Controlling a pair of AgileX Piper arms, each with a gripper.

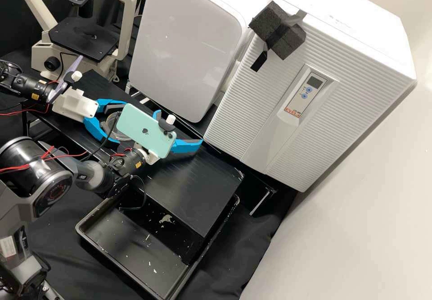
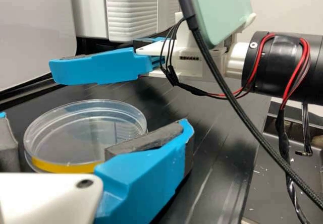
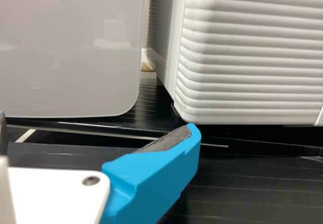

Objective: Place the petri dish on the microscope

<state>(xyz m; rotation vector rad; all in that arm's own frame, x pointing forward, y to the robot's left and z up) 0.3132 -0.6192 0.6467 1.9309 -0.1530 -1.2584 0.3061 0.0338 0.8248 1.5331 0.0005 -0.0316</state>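
1. The dish (image 2: 86,135) sat flat on the black stand (image 1: 193,192), left of the middle of the high view. It was round and clear, with a yellow band near its base.
2. The left gripper (image 1: 118,122) was spread wide, one finger on each side of the dish. I could not tell if they touched it.
3. The right gripper (image 1: 179,128) was wide too, with nothing in it, near the middle of the high view.
4. The dish looked light and hard, and maybe slick. A big squeeze could crack it (thin plastic is like that).
5. The best hold was across its round side, low enough to grip the bottom part, not just the lid.
6. It needed to ride flat to the microscope (image 1: 83,41), upper left, or the lid might slide.
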